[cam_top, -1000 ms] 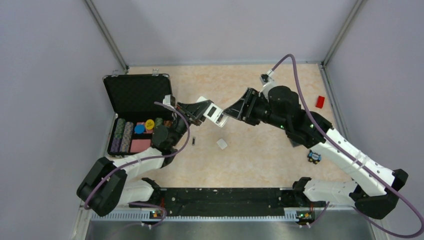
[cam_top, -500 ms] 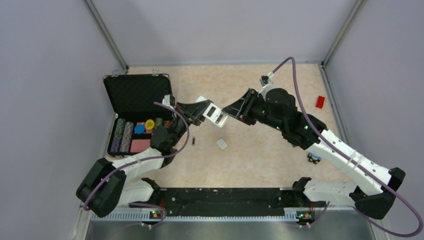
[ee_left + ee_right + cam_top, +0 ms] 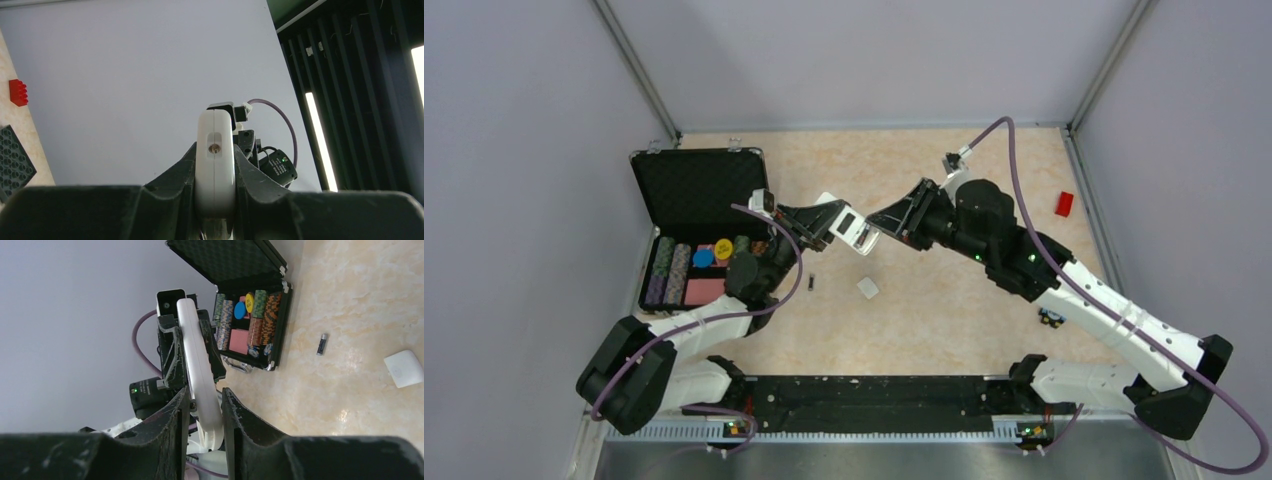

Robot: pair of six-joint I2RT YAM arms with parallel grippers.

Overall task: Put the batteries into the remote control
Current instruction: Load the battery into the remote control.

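While the small flat white plastic remote control (image 3: pixel 852 228) is held aloft, clamped in the left tool (image 3: pixel 215 165) and flanked by the right tool (image 3: pixel 202 402) (grip indeterminable), one slim dark cylindrical battery (image 3: pixel 322 344) is seen unloaded on the beige marbled worktop (image 3: pixel 944 300).

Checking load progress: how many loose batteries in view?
1. A battery lies on the table between the open chip case and the white cover. Any other is out of sight, possibly inside the remote control.
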